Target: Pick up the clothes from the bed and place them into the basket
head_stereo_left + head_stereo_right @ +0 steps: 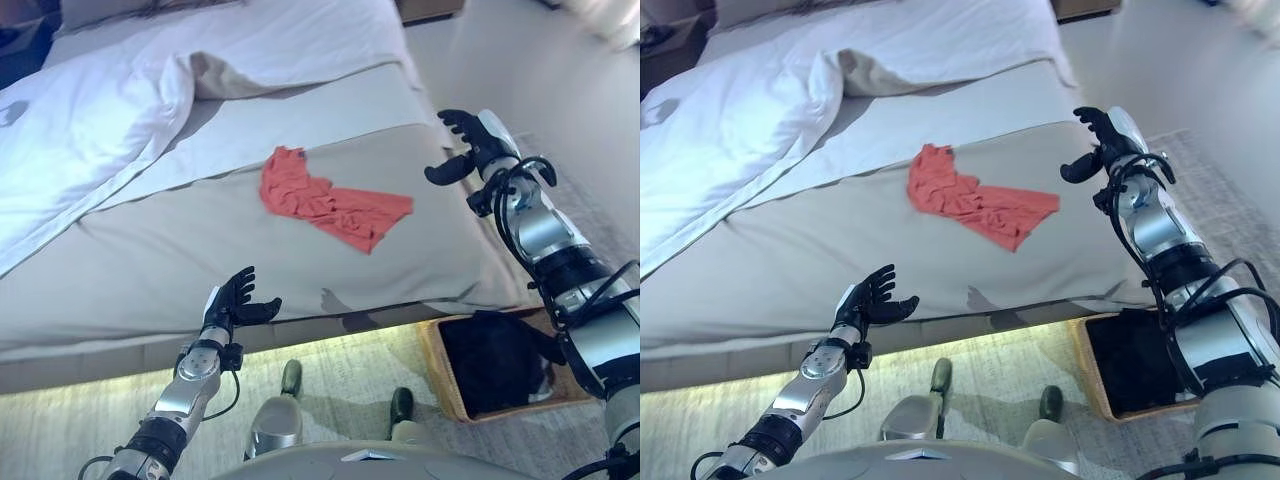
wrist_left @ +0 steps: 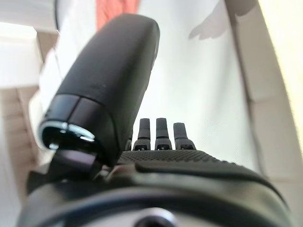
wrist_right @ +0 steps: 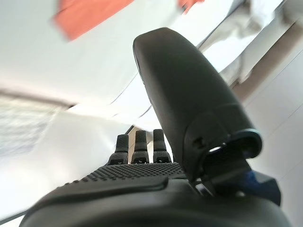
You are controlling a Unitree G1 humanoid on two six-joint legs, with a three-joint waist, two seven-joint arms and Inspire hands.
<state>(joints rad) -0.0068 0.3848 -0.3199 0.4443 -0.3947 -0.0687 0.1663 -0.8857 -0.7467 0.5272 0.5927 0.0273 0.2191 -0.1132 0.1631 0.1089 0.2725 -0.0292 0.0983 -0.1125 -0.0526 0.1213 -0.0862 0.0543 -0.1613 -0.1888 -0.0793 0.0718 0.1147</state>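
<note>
A crumpled red garment (image 1: 330, 203) lies in the middle of the grey bed cover (image 1: 200, 250). My right hand (image 1: 468, 140) hovers open above the bed's right edge, a short way right of the garment, holding nothing. My left hand (image 1: 236, 300) is open at the bed's front edge, below and left of the garment, also empty. A wicker basket (image 1: 437, 368) stands on the floor at the bed's front right corner, with dark clothing (image 1: 495, 360) inside. The red garment (image 2: 116, 8) shows far off in the left wrist view, and the garment (image 3: 90, 14) also appears in the right wrist view.
A white duvet (image 1: 90, 120) is bunched over the bed's left and back part. A pale sheet (image 1: 330, 110) lies between it and the grey cover. A patterned rug (image 1: 100, 420) covers the floor in front of the bed.
</note>
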